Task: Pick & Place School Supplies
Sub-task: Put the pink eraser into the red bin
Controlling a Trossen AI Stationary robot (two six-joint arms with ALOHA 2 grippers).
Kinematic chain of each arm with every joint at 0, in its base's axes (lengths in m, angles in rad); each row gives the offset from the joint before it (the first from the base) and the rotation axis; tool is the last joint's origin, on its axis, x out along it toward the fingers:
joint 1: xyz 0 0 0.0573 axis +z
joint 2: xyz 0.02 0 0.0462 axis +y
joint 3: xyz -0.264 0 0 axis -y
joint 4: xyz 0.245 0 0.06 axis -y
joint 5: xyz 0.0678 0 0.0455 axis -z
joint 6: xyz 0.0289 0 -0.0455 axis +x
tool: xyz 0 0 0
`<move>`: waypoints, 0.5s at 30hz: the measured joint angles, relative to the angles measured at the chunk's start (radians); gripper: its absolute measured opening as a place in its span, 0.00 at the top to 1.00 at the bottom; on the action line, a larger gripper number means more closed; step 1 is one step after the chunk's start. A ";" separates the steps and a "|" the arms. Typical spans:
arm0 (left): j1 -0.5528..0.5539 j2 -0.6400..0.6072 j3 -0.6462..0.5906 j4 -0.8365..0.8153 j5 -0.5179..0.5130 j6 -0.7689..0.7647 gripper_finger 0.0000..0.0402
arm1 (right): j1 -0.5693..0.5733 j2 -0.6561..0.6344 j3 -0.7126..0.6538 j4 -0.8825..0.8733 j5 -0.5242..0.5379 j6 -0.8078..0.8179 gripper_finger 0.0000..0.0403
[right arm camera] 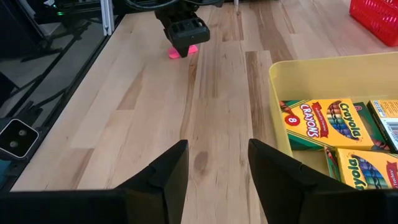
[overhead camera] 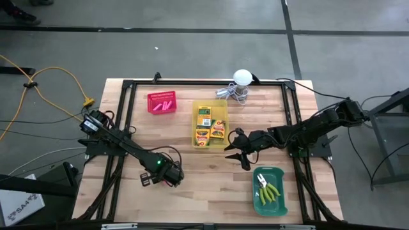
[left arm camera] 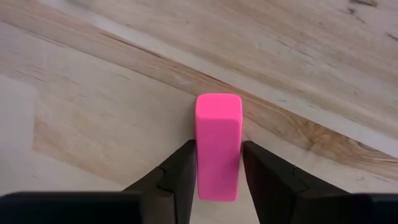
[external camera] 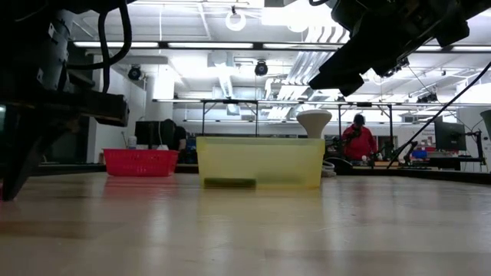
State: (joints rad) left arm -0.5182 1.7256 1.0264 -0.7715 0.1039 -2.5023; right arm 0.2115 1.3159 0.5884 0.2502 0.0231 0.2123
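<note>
Left pincer (overhead camera: pixel 171 181) low over the near-left part of the desk (overhead camera: pixel 192 191); fingers closing on a pink eraser (left arm camera: pixel 218 146), one on each long side, eraser at the desk surface; right pincer (overhead camera: pixel 238 151) beside the yellow bin (overhead camera: pixel 224 108), fingers apart, nothing between them; crayon boxes (right arm camera: pixel 326 119) lie in the yellow bin; two green-handled tools (overhead camera: pixel 269 190) lie in the green bin (overhead camera: pixel 284 204); pink erasers (overhead camera: pixel 164 105) in the red bin (overhead camera: pixel 152 97).
</note>
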 joint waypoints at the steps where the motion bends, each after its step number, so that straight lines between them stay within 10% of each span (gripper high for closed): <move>1: 0.000 0.000 0.000 -0.001 0.000 0.000 0.69 | 0.000 0.000 0.000 0.000 0.000 0.000 0.61; 15: 0.000 0.000 0.000 -0.004 0.003 0.017 0.77 | 0.000 0.000 0.000 0.000 0.000 0.000 0.61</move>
State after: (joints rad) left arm -0.5182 1.7260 1.0264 -0.7753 0.1070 -2.4849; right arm 0.2115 1.3159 0.5884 0.2501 0.0231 0.2123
